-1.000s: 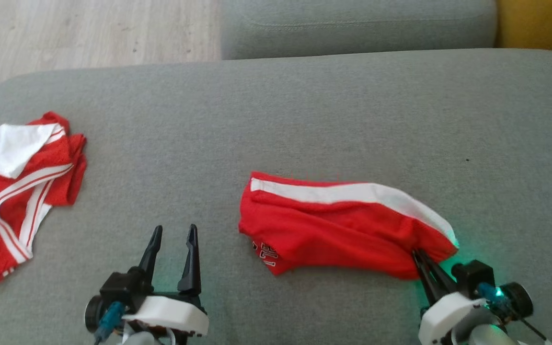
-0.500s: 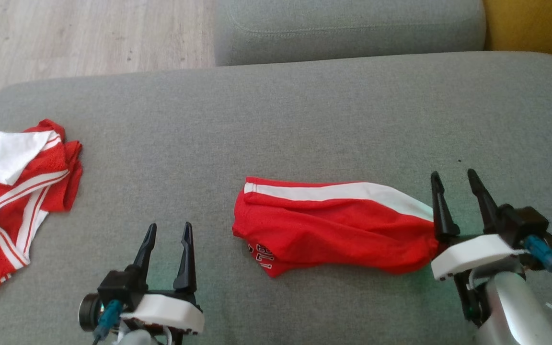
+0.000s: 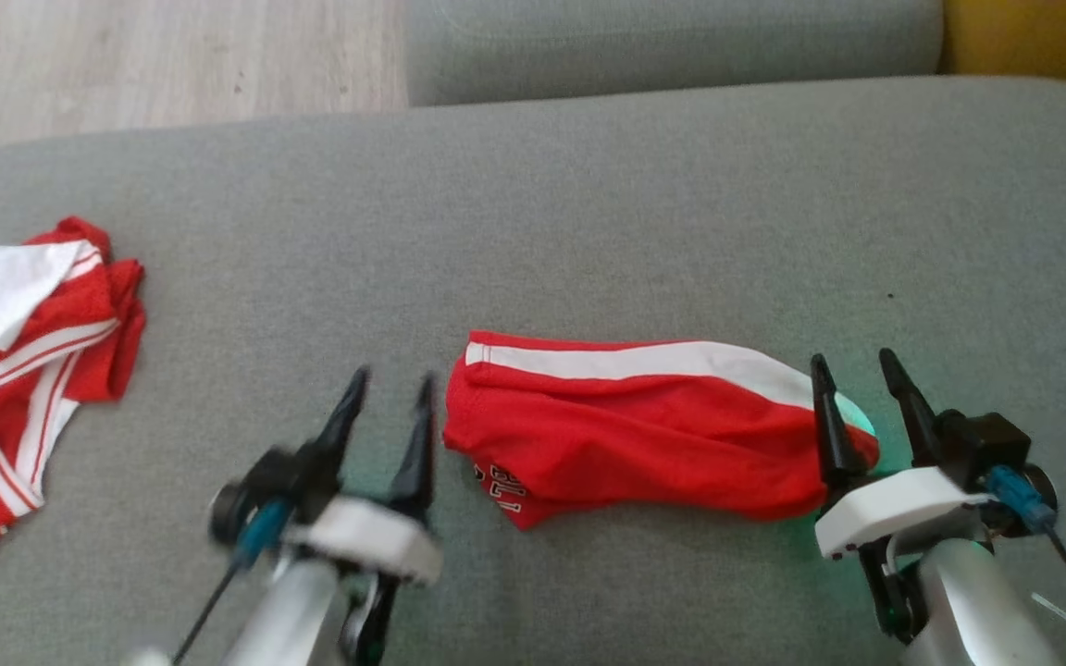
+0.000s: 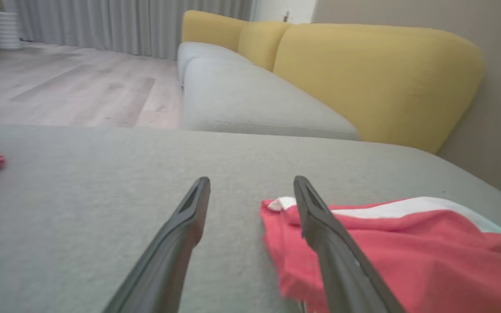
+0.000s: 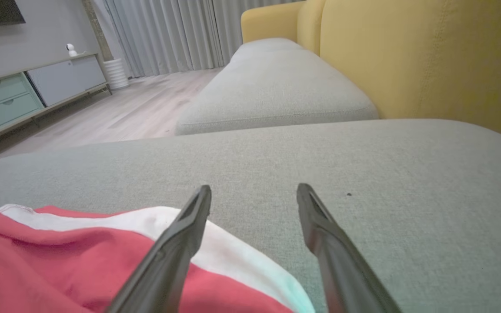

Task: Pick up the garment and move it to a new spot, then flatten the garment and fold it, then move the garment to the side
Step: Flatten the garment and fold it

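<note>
The garment [image 3: 625,444] is red with a white stripe along its far edge and lies folded in a long bundle on the grey cushion [image 3: 588,203]. My left gripper [image 3: 394,376] is open just left of its left end, blurred from motion. In the left wrist view the garment [image 4: 407,243] lies under and right of the right finger of that gripper [image 4: 251,180]. My right gripper [image 3: 850,357] stands open over the garment's right end. In the right wrist view its [image 5: 255,187] left finger is above the white stripe of the garment [image 5: 59,248], holding nothing.
A second red and white garment [image 3: 24,370] lies crumpled at the cushion's left edge. Another grey cushion [image 3: 663,46] adjoins at the back, with a yellow backrest [image 3: 1033,37] to the right and wooden floor [image 3: 126,65] at the back left.
My right gripper has opened, let go of the garment's right end and lifted above it. My left gripper has swung right, up to the garment's left end. The camera has shifted slightly.
</note>
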Robot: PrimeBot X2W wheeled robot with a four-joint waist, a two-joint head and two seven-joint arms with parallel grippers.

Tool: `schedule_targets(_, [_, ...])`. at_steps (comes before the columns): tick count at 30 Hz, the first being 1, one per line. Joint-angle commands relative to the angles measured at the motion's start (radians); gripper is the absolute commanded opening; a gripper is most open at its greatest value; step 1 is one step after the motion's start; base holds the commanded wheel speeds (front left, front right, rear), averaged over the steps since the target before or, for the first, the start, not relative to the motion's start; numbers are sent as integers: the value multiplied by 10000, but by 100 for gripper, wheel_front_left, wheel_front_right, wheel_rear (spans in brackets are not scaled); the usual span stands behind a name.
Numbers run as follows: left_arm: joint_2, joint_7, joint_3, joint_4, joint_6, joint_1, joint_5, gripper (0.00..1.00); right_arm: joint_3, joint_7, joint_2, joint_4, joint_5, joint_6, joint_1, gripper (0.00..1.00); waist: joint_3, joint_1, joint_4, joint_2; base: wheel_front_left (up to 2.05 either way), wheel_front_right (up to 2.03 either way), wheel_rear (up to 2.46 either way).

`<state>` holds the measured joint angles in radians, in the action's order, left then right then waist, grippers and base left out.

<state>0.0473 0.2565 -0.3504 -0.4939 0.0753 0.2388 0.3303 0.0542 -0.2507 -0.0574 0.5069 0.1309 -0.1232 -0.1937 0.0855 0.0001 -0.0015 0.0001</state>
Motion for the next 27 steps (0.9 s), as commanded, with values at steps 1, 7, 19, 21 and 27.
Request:
schedule_targets(1, [29, 53, -12, -62, 74, 806, 293, 100, 267, -110, 48, -210, -34, -75, -333, 100, 160, -1, -75, -1, 0, 0, 0])
schedule_targets(7, [29, -800, -1800, -2440, 294, 2828, 2244, 100, 484, -110, 53, -48, 11, -75, -458, 100, 487, -1, -343, -1, 0, 0, 0])
schedule_targets(19, [29, -2403, -3639, -3773, 446, 4160, 4608, 100, 418, -110, 58, 21, 32, -75, -471, 100, 668, -1, -484, -1, 0, 0, 0])
schedule_targets(21, [29, -2503, -3884, -3820, 461, 4226, 4884, 100, 400, -110, 60, 25, 48, -75, -483, 100, 688, -1, -455, -1, 0, 0, 0])
schedule_targets(27, [29, -1936, -4412, -3745, 483, 4480, 5413, 100, 445, -110, 63, 20, 83, -75, -525, 100, 721, -1, -371, -1, 0, 0, 0])
